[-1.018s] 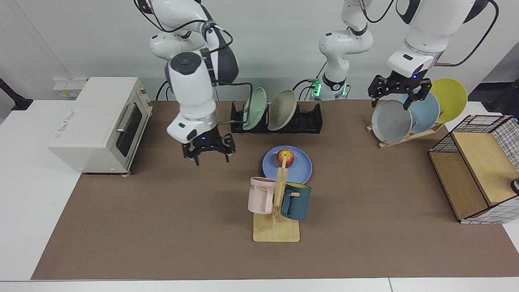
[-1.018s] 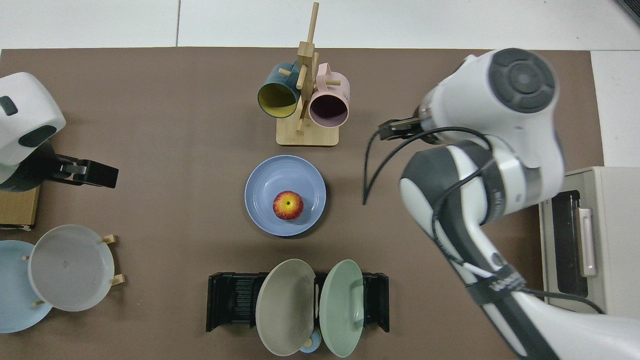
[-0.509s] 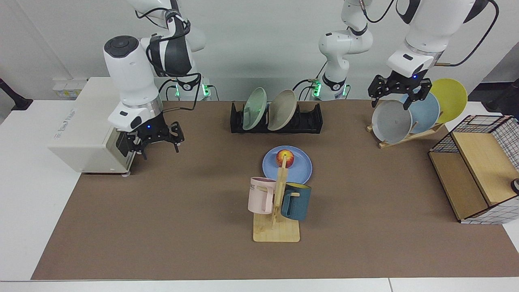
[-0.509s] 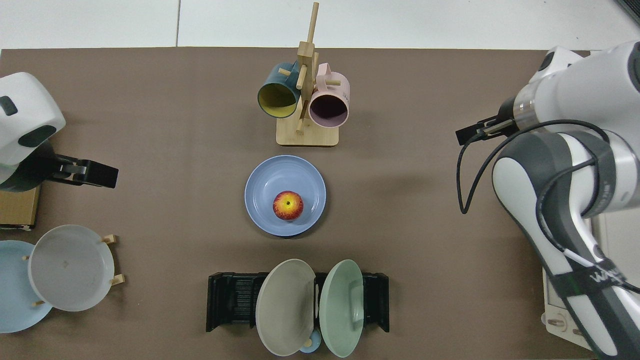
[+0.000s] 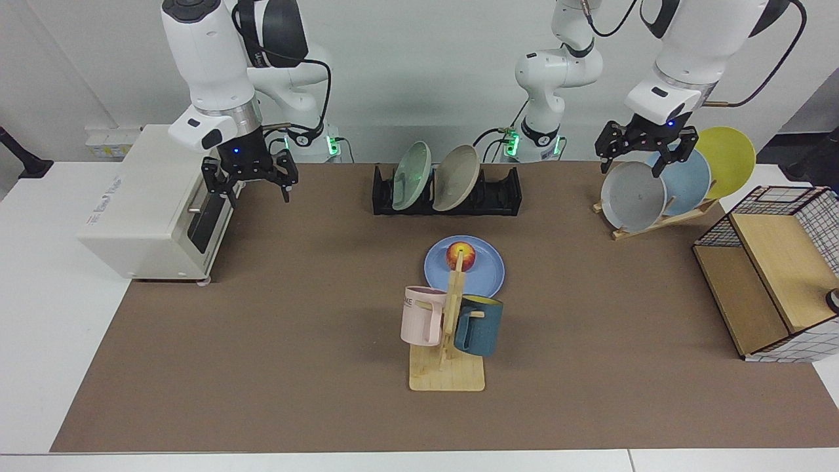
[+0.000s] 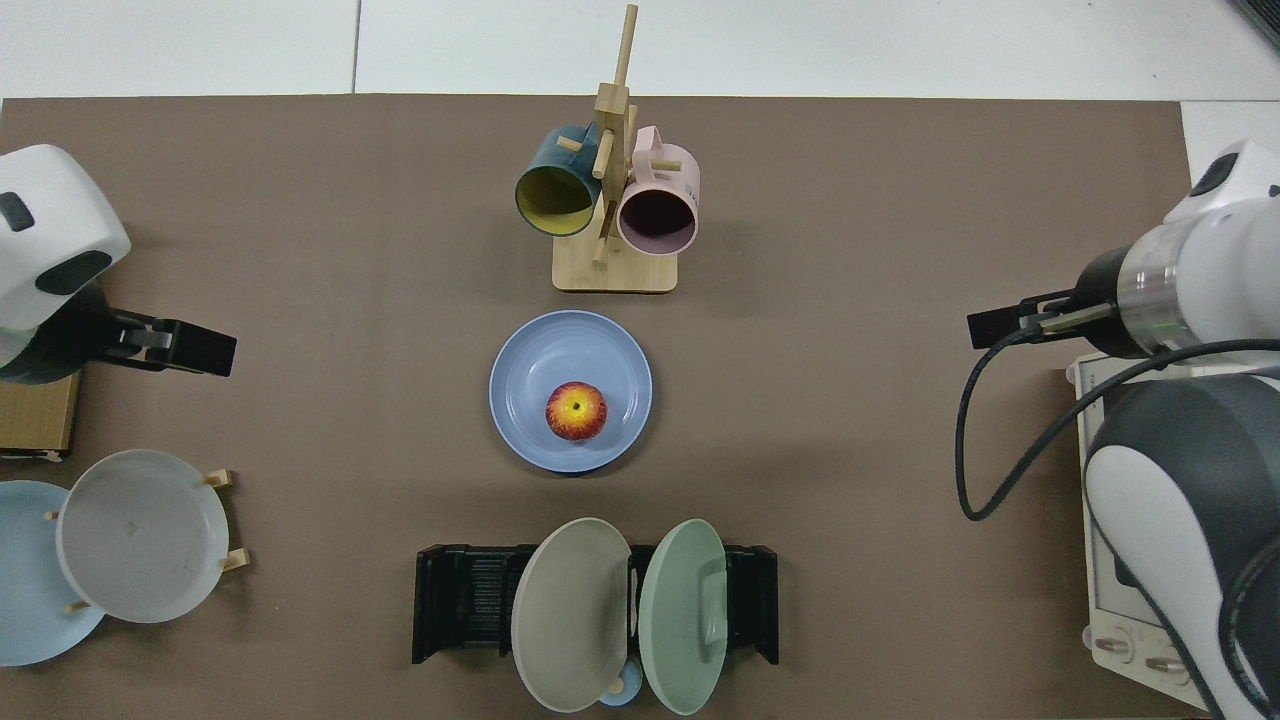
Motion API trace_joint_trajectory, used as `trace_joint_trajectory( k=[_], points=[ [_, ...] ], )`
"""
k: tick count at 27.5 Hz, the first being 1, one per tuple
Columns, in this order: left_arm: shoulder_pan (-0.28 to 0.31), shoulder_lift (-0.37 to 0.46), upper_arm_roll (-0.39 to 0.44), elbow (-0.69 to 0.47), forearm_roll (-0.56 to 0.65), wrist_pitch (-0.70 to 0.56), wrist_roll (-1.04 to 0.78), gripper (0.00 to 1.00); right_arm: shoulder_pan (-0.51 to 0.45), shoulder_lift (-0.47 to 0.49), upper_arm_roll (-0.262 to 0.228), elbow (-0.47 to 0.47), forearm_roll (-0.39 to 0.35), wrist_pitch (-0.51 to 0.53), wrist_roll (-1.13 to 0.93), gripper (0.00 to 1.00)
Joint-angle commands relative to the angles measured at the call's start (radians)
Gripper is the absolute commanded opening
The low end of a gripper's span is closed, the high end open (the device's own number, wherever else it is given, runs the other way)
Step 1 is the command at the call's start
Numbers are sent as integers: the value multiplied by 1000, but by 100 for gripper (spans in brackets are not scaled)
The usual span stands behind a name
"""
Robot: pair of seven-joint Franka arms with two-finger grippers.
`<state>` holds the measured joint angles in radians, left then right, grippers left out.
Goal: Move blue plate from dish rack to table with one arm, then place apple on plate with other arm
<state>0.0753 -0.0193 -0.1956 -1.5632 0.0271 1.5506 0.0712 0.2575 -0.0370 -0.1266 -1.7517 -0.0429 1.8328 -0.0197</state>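
The apple point(image 5: 461, 254) sits on the blue plate point(image 5: 485, 269) on the table point(image 5: 262, 341), well apart from both empty, spread claws: right claw point(image 5: 249, 176), left claw point(image 5: 645, 149). Task looks complete; nothing further seems needed.

Glossy white arms, dark grey joints, black cables, black claws beneath small blue lights.

One cam sits across the counter point(image 5: 262, 367), angled down at both arm bases. The other hangs straight overhead, flipped around. Both catch most of the mat, mug tree point(image 5: 448, 328) included.
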Motion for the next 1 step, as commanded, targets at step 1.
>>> trace_joint_trajectory(
  k=[1],
  points=[
    [7,-5,-4,14,19,-26,4,100,-7,8,-1,11,18,-20,27,100]
  ],
)
